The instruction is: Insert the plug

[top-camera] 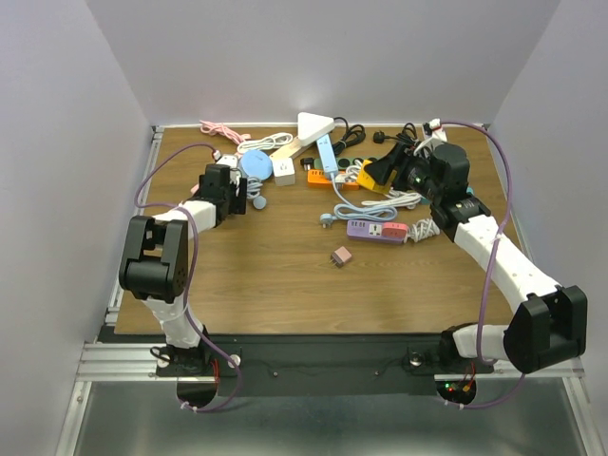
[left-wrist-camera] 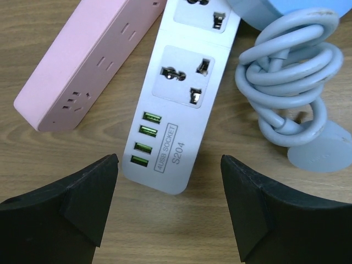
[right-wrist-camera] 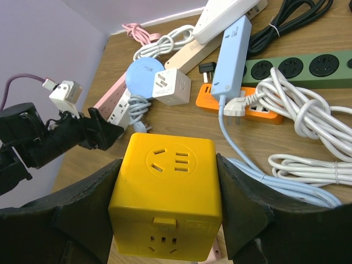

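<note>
My right gripper (right-wrist-camera: 168, 203) is shut on a yellow cube socket (right-wrist-camera: 168, 181), one finger on each side, and holds it above the table with a socket face up. The left gripper (left-wrist-camera: 169, 203) hangs open over bare wood, just short of the USB end of a white power strip (left-wrist-camera: 181, 93). A pink strip (left-wrist-camera: 91, 60) lies to that strip's left. On its right sits a coiled grey-blue cable (left-wrist-camera: 291, 77) with its round plug (left-wrist-camera: 322, 151). The top view puts the left gripper (top-camera: 245, 195) left of the table's middle and the right gripper (top-camera: 388, 173) right of it.
Strips and cables crowd the back of the table: a green strip (right-wrist-camera: 297, 67), an orange strip (right-wrist-camera: 242, 107), a light blue strip (right-wrist-camera: 231, 55), a white cube adapter (right-wrist-camera: 170, 86) and white coiled cables (right-wrist-camera: 308, 110). A purple strip (top-camera: 377, 229) and a small pink adapter (top-camera: 341, 256) lie mid-table.
</note>
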`<action>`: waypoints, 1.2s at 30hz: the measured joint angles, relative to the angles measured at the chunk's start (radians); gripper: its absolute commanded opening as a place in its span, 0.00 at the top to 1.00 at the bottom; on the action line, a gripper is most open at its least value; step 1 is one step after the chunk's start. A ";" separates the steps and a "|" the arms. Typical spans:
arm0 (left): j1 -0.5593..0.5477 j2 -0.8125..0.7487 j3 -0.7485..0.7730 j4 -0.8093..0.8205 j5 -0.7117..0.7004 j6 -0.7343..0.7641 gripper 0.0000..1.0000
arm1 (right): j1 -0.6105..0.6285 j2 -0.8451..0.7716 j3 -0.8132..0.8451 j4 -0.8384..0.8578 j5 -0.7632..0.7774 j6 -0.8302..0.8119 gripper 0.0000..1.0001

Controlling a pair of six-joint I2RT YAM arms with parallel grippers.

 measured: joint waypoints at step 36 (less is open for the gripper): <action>-0.311 -0.053 -0.035 -0.088 -0.058 -0.118 1.00 | -0.001 0.013 0.052 -0.096 -0.215 -0.277 1.00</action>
